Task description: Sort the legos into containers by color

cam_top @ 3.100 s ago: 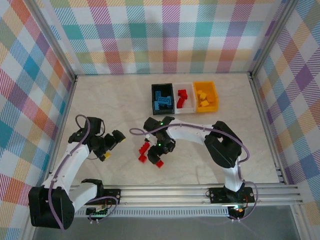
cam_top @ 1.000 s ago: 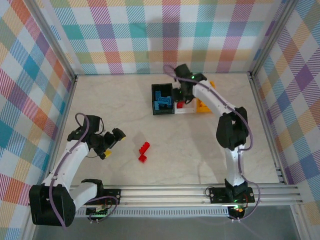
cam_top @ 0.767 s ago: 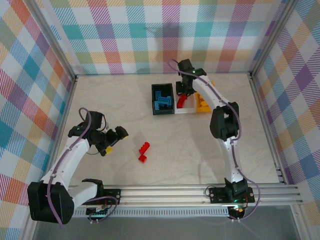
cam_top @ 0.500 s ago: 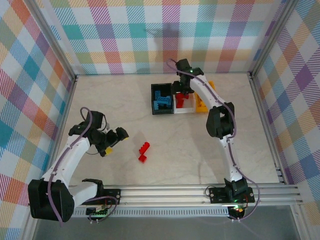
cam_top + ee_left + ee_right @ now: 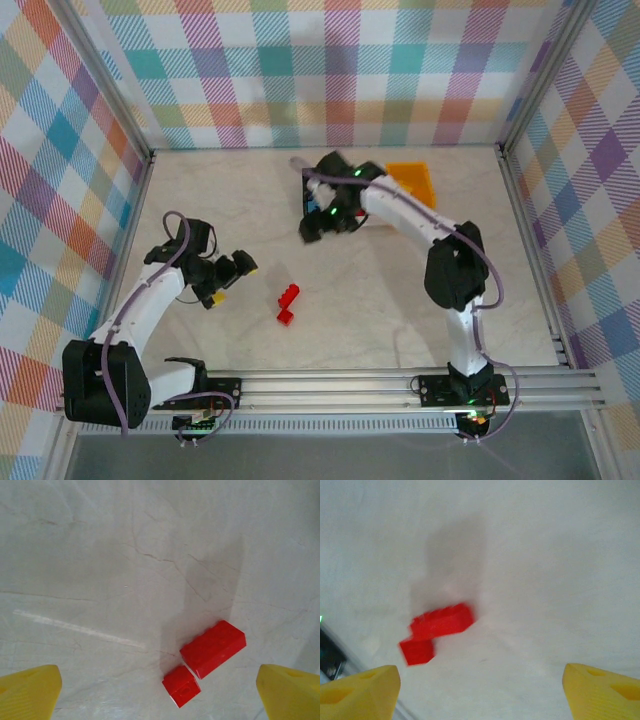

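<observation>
Top external: my left tool hovers spread near two red studded plastic bricks on the table. Left wrist: yellow fingertips wide apart, empty. Right wrist: right tool spread too, holding nothing, bricks blurred beyond.

The table has a pale, marble-like top with thin dark veins and, in the left wrist view, one faint pale streak across it. A long red brick lies flat on the open middle of the surface. A small red brick sits just beside the long brick's nearer end, corner to corner with it; whether they touch cannot be told. Well apart from the long brick, toward the far right of the table, stands an orange-yellow bin, its open top facing up.
</observation>
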